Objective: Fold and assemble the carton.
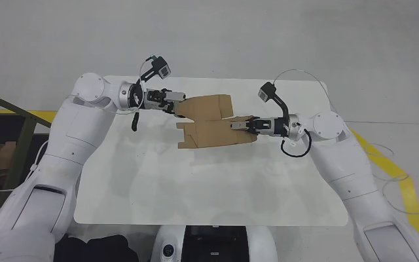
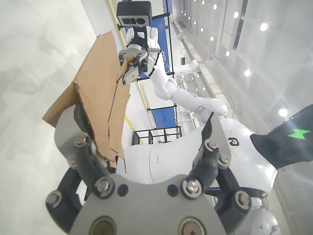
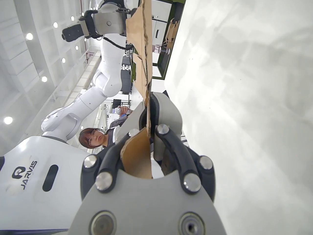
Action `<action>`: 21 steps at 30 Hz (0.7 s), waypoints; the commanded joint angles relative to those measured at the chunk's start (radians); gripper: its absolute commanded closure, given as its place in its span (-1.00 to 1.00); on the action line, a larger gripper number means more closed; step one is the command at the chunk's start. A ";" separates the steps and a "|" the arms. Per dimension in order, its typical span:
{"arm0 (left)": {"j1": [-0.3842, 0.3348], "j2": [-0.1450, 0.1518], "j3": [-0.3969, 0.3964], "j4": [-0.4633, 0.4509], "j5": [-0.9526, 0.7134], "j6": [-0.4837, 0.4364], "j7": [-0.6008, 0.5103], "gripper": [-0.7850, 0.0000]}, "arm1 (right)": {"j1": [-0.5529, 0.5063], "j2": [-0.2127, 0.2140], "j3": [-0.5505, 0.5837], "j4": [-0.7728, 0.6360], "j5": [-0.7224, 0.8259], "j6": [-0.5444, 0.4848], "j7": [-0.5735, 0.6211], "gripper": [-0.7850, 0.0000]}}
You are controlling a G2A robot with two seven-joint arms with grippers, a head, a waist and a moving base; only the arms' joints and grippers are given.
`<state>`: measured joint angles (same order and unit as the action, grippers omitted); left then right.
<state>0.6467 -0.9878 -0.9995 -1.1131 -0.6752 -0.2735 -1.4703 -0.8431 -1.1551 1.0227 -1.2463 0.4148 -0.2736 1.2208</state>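
Observation:
The carton (image 1: 206, 128) is a flattened brown cardboard blank, held well above the white table (image 1: 196, 190) between both arms. My right gripper (image 1: 239, 124) is shut on its right edge; the right wrist view shows the cardboard (image 3: 141, 37) pinched edge-on between that gripper's (image 3: 148, 110) two fingers. At the carton's far left corner, my left gripper (image 1: 179, 100) stands wide open. In the left wrist view one finger (image 2: 73, 123) lies against the cardboard (image 2: 97, 81), while the other finger (image 2: 212, 133) is well apart from it.
The table's near half lies bare in front of the carton. A dark green frame (image 1: 13, 111) and a yellow floor line (image 1: 383, 157) lie beyond the table's sides.

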 commanded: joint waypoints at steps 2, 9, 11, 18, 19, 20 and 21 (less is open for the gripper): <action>0.004 0.000 0.000 -0.010 0.020 0.003 0.009 -1.00 | 0.002 -0.001 -0.002 0.003 0.003 -0.001 0.000 1.00; 0.014 0.001 -0.011 -0.019 0.039 0.009 0.022 -0.55 | 0.007 -0.004 -0.007 0.010 0.012 -0.010 0.005 1.00; 0.016 0.001 -0.012 -0.017 0.046 0.013 0.023 -0.45 | 0.008 -0.004 -0.007 0.012 0.014 -0.013 0.005 1.00; 0.021 0.003 -0.019 -0.013 0.073 0.028 0.033 -0.15 | 0.008 -0.005 -0.008 0.015 0.017 -0.014 0.005 1.00; 0.023 0.003 -0.021 -0.014 0.075 0.030 0.033 -0.10 | 0.008 -0.005 -0.008 0.014 0.017 -0.013 0.004 1.00; 0.024 0.004 -0.023 -0.013 0.079 0.031 0.033 -0.07 | 0.008 -0.005 -0.008 0.014 0.017 -0.013 0.004 1.00; 0.025 0.004 -0.024 -0.013 0.081 0.033 0.033 -0.03 | 0.009 -0.005 -0.008 0.014 0.017 -0.013 0.004 1.00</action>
<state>0.6710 -0.9841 -1.0220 -1.1265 -0.5966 -0.2425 -1.4369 -0.8347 -1.1599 1.0144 -1.2319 0.4318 -0.2870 1.2246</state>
